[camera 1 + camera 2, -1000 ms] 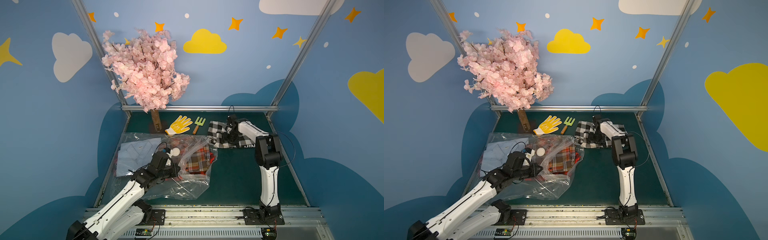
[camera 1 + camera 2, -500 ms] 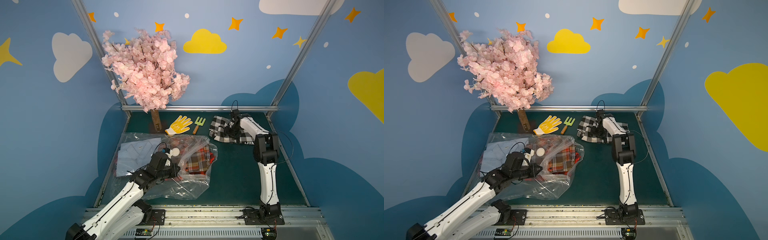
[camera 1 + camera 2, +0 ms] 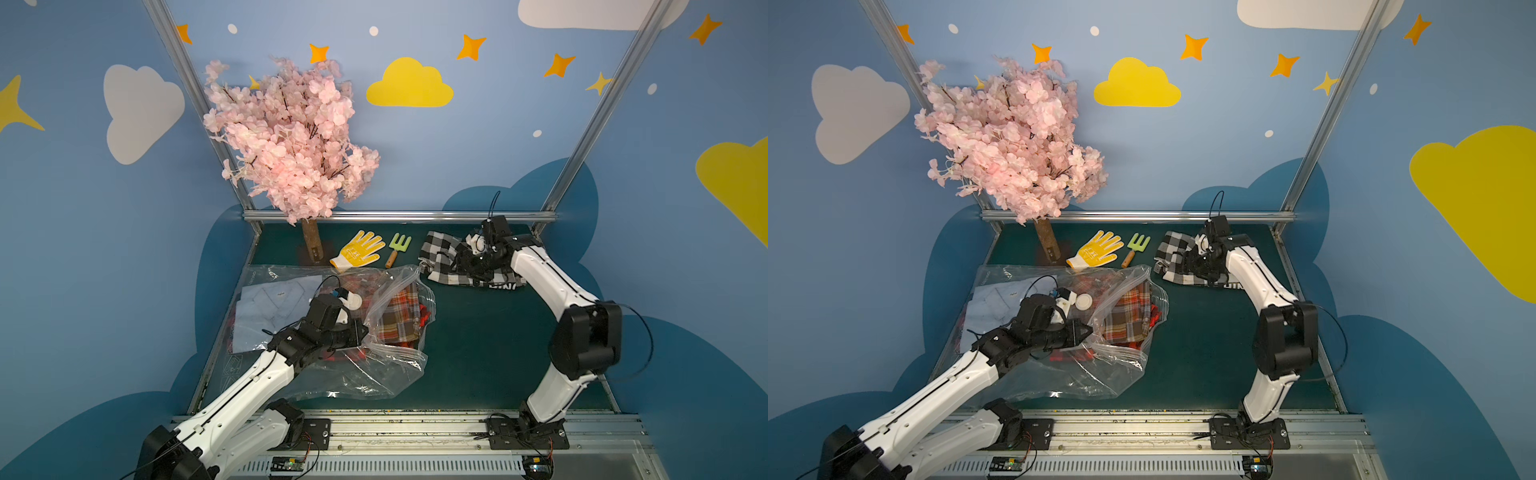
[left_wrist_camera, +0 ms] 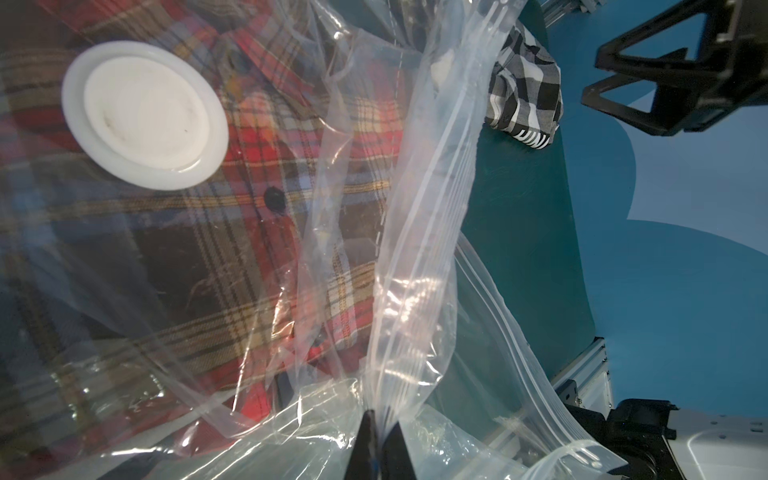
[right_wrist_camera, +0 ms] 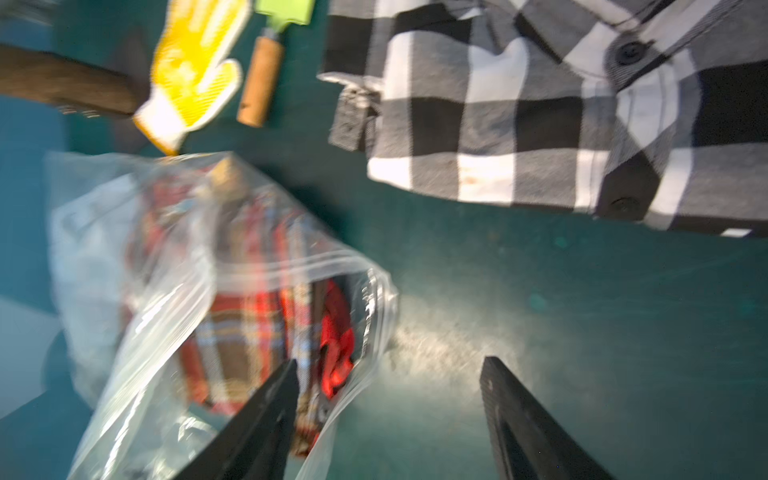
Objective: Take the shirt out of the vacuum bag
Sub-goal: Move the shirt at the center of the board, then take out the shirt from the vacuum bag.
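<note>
Left claw is pinched together on the vacuum bag at its zip edge, left of centre in both top views. Red plaid shirt lies inside. Right claw gapes empty, right of centre.

Three shirts: red plaid shirt, blue shirt, checked shirt. Two of them show under clear plastic and one lies bare. One bag for certain (the plastic over the blue shirt may be a second; that cannot be told), with one valve. One glove. One fork. One tree. Two arms: left arm, right arm.
</note>
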Robot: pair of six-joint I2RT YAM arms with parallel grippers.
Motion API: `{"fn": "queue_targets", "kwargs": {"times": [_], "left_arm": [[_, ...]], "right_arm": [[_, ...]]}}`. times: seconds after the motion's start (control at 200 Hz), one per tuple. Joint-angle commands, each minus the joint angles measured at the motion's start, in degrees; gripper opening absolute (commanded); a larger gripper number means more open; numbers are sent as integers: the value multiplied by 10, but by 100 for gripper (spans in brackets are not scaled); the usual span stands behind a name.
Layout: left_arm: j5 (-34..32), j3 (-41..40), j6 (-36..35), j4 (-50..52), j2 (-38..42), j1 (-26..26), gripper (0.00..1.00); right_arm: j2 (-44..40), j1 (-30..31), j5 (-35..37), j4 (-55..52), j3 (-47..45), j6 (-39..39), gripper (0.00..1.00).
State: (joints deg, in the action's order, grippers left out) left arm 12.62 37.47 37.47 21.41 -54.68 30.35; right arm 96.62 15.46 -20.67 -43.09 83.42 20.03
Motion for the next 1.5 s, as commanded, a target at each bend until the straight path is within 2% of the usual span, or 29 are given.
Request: {"fn": "queue_targets", "kwargs": {"times": [0.0, 0.06, 0.15, 0.415, 0.676, 0.971, 1.191, 1.496], "left_arm": [[25, 9, -7, -33, -4, 7, 5], [24, 5, -8, -45, -8, 12, 6], [26, -9, -6, -70, -19, 21, 6], [12, -59, 7, -132, -47, 54, 5], [11, -88, 16, -157, -59, 70, 5], [12, -124, 35, -200, -82, 87, 5], [11, -120, 43, -230, -130, 107, 5], [12, -107, 44, -245, -168, 123, 4]], "right_arm": [[-38, 8, -149, 94, -100, 46, 70], [-59, 20, -204, 161, -157, 72, 69], [-74, 52, -227, 224, -215, 99, 68], [-63, 137, -221, 377, -333, 188, 63], [-28, 173, -211, 430, -359, 218, 61], [-9, 183, -172, 414, -371, 210, 60], [-1, 184, -156, 423, -380, 205, 60], [10, 185, -170, 466, -369, 214, 59]]}}
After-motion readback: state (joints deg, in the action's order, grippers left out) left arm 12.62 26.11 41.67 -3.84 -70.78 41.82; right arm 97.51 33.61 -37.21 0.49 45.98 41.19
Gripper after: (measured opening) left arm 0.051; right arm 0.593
